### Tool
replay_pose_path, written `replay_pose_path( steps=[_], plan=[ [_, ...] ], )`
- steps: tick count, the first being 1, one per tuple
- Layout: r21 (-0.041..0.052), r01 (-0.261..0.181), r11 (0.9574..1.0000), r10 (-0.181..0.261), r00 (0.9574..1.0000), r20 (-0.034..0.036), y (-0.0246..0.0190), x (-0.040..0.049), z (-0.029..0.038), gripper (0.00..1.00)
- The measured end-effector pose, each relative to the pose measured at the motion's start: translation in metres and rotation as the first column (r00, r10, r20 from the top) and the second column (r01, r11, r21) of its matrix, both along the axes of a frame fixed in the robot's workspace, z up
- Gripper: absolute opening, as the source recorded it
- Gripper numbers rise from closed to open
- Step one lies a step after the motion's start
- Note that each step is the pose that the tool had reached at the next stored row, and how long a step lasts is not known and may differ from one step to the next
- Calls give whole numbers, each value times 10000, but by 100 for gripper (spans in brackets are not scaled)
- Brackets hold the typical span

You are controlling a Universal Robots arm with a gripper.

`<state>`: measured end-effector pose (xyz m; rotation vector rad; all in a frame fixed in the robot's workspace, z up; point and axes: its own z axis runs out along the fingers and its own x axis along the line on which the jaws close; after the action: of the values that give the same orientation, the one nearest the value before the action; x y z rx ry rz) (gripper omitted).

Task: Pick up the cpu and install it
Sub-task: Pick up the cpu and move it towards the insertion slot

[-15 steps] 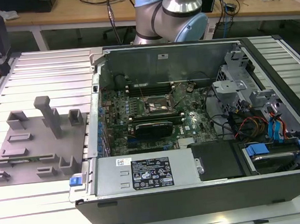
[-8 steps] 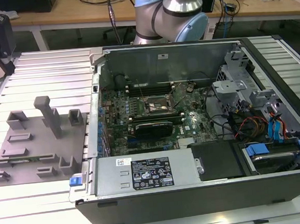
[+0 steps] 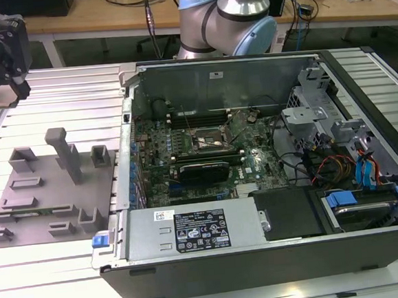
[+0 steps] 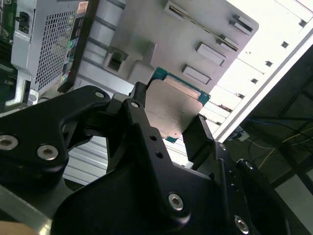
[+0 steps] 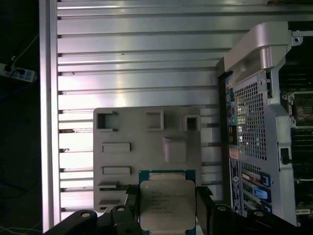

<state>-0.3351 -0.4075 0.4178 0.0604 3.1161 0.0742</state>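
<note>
The cpu [image 5: 167,204] is a small square chip with a silvery top and a green rim. My gripper [image 5: 167,211] is shut on it, one black finger on each of two opposite edges. In the second wrist view the cpu [image 4: 172,105] sits between the same fingers [image 4: 138,98] of the gripper [image 4: 168,113], held in the air. In the exterior view the gripper [image 3: 2,87] hangs high at the far left, above the back of the slatted table, well away from the black socket [image 3: 209,140] on the motherboard.
A grey fixture plate [image 3: 44,196] with slots and posts lies on the table [image 3: 70,269] below the gripper, and appears in the first wrist view [image 5: 146,147]. The open computer case [image 3: 264,282] fills the exterior view's right, with drive bays and cables [image 3: 338,165].
</note>
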Motion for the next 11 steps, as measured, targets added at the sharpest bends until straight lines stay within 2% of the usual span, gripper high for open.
replay_pose_path(
  steps=[11],
  plan=[
    [0, 0, 10000, 0, 10000, 0, 0, 160, 0, 55]
  ],
)
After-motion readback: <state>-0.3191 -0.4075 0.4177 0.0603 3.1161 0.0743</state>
